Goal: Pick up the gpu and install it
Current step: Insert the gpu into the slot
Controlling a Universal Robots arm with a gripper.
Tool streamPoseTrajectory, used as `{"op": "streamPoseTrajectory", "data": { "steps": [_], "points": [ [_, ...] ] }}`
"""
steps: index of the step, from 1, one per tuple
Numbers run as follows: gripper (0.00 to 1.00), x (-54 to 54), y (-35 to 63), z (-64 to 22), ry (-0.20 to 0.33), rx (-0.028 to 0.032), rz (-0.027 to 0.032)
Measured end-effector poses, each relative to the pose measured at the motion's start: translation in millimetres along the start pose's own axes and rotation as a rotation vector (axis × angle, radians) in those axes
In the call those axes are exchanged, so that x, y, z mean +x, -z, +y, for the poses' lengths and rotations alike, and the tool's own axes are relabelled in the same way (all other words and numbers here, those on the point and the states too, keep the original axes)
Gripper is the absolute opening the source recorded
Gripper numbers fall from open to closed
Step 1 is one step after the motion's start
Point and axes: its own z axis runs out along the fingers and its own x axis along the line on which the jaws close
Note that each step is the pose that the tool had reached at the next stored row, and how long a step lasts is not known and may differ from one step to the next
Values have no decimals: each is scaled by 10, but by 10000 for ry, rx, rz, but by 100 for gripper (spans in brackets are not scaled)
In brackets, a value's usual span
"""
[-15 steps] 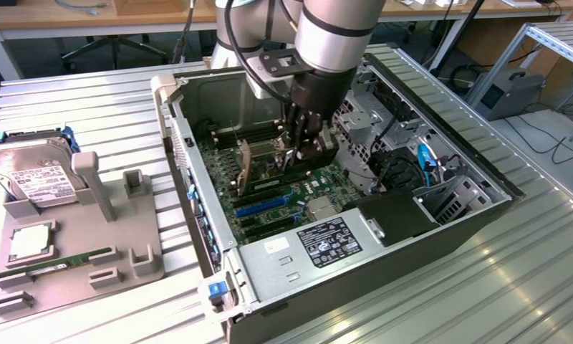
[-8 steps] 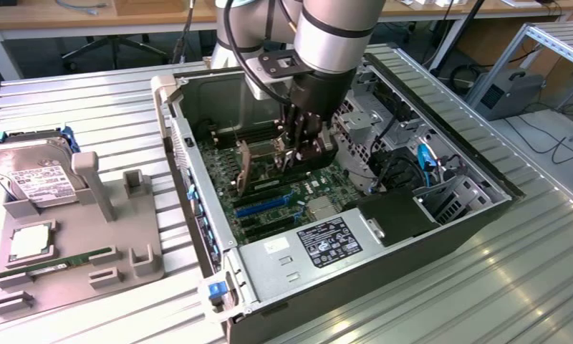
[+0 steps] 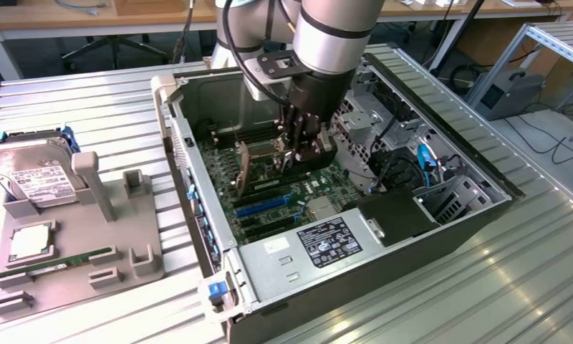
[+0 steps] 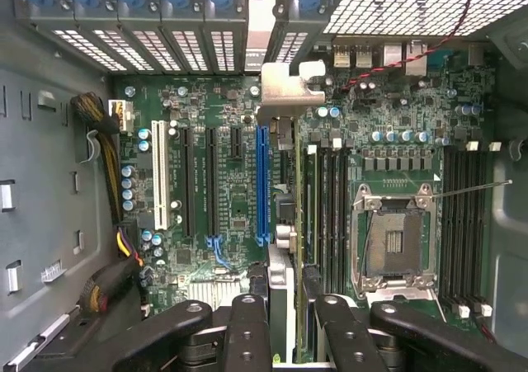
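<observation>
Slim dark gpu card (image 4: 285,223) with silvery metal end bracket, edge-on at centre frame, clamped in black gripper (image 4: 283,314), wrist view reveals blue motherboard slot (image 4: 262,182) alongside

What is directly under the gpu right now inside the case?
The gripper holds the gpu edge-on above the motherboard, beside the long blue slot, with its silvery bracket toward the case's rear slots. The board strip beneath the card itself is covered.

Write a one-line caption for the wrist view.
Jaws hold the gpu edge-on above the motherboard, beside the blue slot.
</observation>
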Motion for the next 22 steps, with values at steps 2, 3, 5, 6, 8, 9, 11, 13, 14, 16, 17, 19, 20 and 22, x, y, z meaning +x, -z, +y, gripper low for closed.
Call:
{"op": "streamPoseTrajectory", "data": {
  "steps": [2, 3, 5, 6, 8, 9, 11, 13, 14, 16, 17, 19, 20, 22],
  "points": [
    [27, 0, -1, 5, -2, 0, 1],
    [27, 1, -3, 9, -2, 1, 0],
    [27, 1, -4, 21, -2, 1, 5],
    [27, 2, -5, 27, -2, 0, 12],
    [27, 3, -7, 39, -1, 0, 28],
    [27, 3, -10, 42, -1, 1, 37],
    [27, 4, -15, 54, -2, 2, 74],
    [27, 5, -21, 69, -1, 2, 138],
    [27, 5, -24, 74, -2, 3, 170],
    [27, 6, -31, 79, -3, 5, 247],
    [27, 6, -34, 81, -3, 5, 289],
    [27, 6, -39, 84, -3, 5, 371],
    [27, 6, -42, 86, -3, 6, 423],
    [27, 7, -55, 91, -5, 7, 570]
  ]
}}
